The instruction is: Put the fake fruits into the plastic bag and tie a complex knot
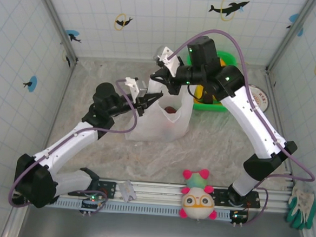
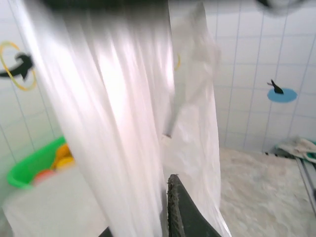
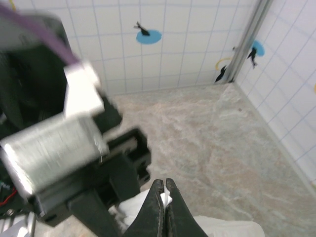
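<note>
On the bench (image 1: 90, 73), toward its far edge, the left gripper (image 1: 143, 104) is narrowed onto the left rim of the bag (image 1: 165, 129), with the film drawn taut. The bag is stood upright, long axis vertical, mouth pointing up; a red fruit (image 1: 170, 110) is seen inside. Its handle is pinched in the fully closed right gripper (image 1: 160, 77). A basket (image 1: 216, 105) is set by the far right corner.

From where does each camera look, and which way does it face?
Top: above and behind the bases, looking down; left gripper, right gripper, bag.
Left wrist: faces the tiled wall past the bag; one finger.
Right wrist: looks across the table; own shut fingers pinch the bag.
Top and left wrist share the basket.
</note>
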